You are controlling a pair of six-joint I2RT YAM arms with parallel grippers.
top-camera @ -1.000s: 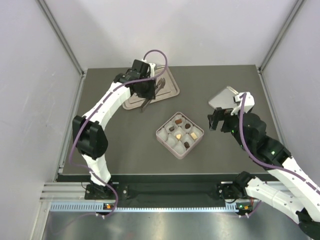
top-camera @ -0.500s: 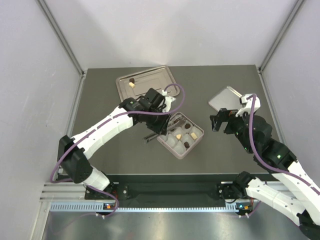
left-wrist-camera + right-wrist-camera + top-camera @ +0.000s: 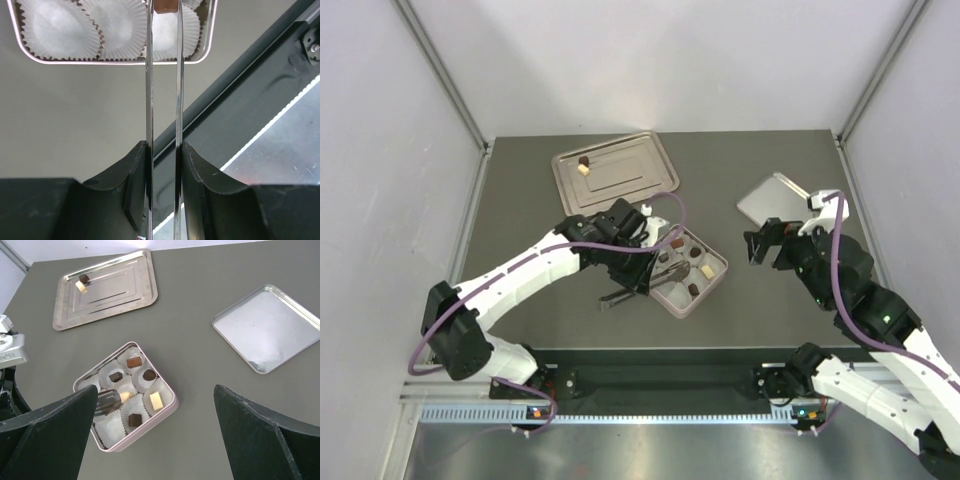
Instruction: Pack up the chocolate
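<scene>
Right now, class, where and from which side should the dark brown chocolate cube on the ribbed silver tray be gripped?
From above, probably pinch the dark brown chocolate cube across its free side faces: it lies flat, and a cream-white chocolate piece crowds its near side.

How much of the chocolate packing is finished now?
Six pieces show inside the pink box. The left gripper squeezes tweezers holding a brown piece over the box. One dark piece and one cream piece wait on the silver tray.
</scene>
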